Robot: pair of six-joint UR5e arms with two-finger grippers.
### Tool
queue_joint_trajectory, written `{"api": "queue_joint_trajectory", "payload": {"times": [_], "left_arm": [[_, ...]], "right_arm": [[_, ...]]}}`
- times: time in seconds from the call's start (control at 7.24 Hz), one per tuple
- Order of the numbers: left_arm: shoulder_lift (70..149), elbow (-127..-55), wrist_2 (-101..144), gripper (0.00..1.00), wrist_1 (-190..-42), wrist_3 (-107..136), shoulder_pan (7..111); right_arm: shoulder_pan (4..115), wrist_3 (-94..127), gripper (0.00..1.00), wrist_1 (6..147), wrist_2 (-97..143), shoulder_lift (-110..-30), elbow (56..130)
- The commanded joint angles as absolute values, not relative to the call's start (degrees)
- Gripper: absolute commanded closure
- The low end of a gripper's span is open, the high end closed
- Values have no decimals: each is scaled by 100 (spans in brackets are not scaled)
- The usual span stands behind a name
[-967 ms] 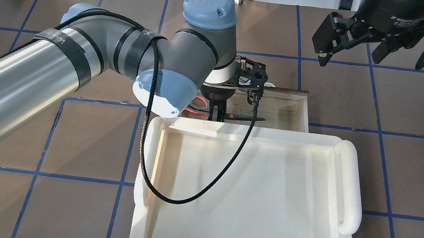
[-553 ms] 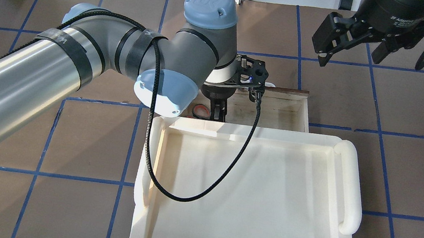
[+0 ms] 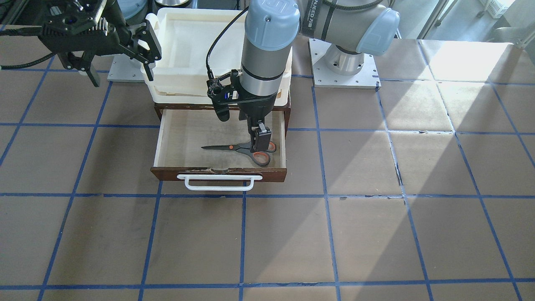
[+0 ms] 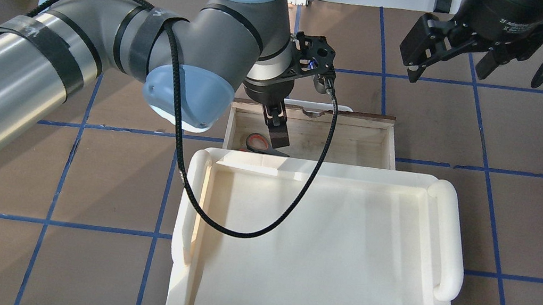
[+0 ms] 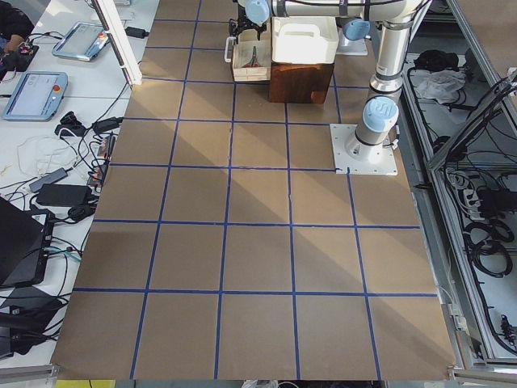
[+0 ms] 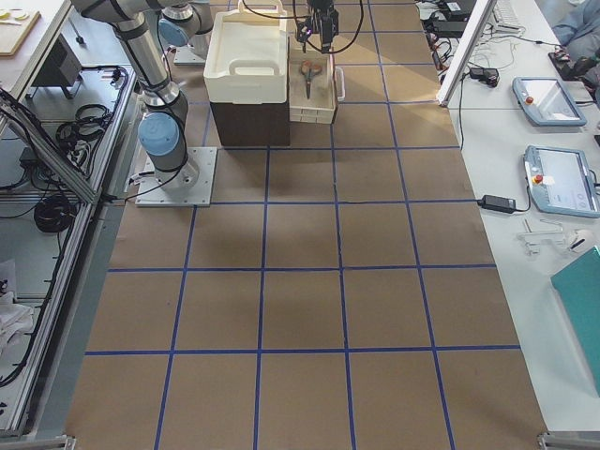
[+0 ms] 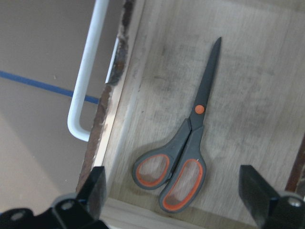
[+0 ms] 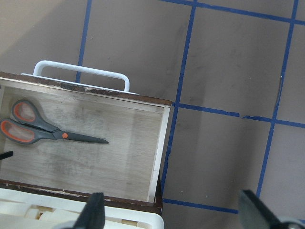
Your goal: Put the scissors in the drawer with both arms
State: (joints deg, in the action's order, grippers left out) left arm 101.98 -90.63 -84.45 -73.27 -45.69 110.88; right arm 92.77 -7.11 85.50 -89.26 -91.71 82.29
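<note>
The scissors (image 3: 238, 147) lie flat on the pale floor of the open drawer (image 3: 219, 173), handle loops towards the robot's left and blades pointing to its right. They also show in the left wrist view (image 7: 193, 129) and the right wrist view (image 8: 47, 131). My left gripper (image 3: 260, 140) hangs well above the handle loops, open and empty, with its fingers (image 7: 93, 191) wide apart on either side of the scissors. My right gripper (image 4: 448, 50) is open and empty, raised high, to the right of the drawer and beyond it.
A cream-white plastic tray (image 4: 447, 238) sits on top of the cabinet behind the drawer. The drawer's white bar handle (image 3: 219, 182) faces away from the robot. A black cable (image 4: 238, 231) from the left wrist loops over the tray. Brown table with blue grid tape.
My left arm has risen, and its gripper now stands above the scissors, which rest on the drawer floor. The right arm has not moved.
</note>
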Motion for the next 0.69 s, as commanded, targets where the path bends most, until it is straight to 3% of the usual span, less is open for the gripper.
{"api": "queue_joint_trajectory", "payload": {"times": [0.0, 0.55], "left_arm": [[9898, -8816, -8455, 0, -7681, -2776, 10707], [9519, -8780, -8446, 0, -7909, -688, 9223]], "right_arm": [[9176, -694, 0, 8500, -8877, -9184, 8288], [9202, -668, 0, 8770, -8956, -9211, 8561]]}}
